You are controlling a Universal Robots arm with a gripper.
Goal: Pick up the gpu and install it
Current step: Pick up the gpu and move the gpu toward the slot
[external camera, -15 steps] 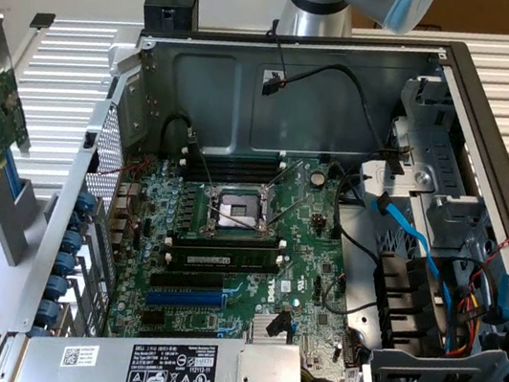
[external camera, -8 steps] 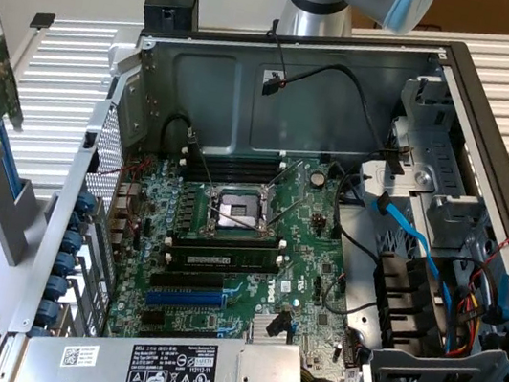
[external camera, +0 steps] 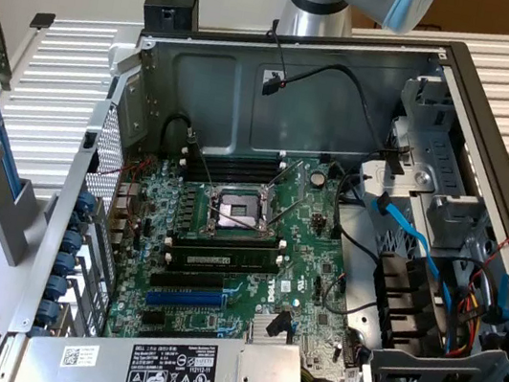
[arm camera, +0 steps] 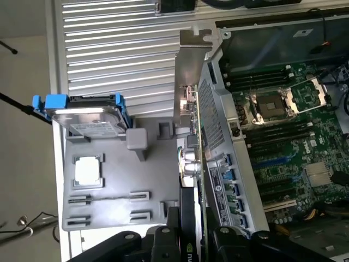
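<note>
Counted: one gpu (arm camera: pixel 188 215), one motherboard (arm camera: pixel 289 142), one hard drive (arm camera: pixel 92 123), one loose processor (arm camera: pixel 89 170) on the grey tray (arm camera: pixel 142 180) | gripper (arm camera: pixel 193 237): jaws narrowly spread, pinching the gpu's cooler end (card edge-on) | gpu sat beside the case wall (arm camera: pixel 210 120), between tray and motherboard, unseated.
</note>
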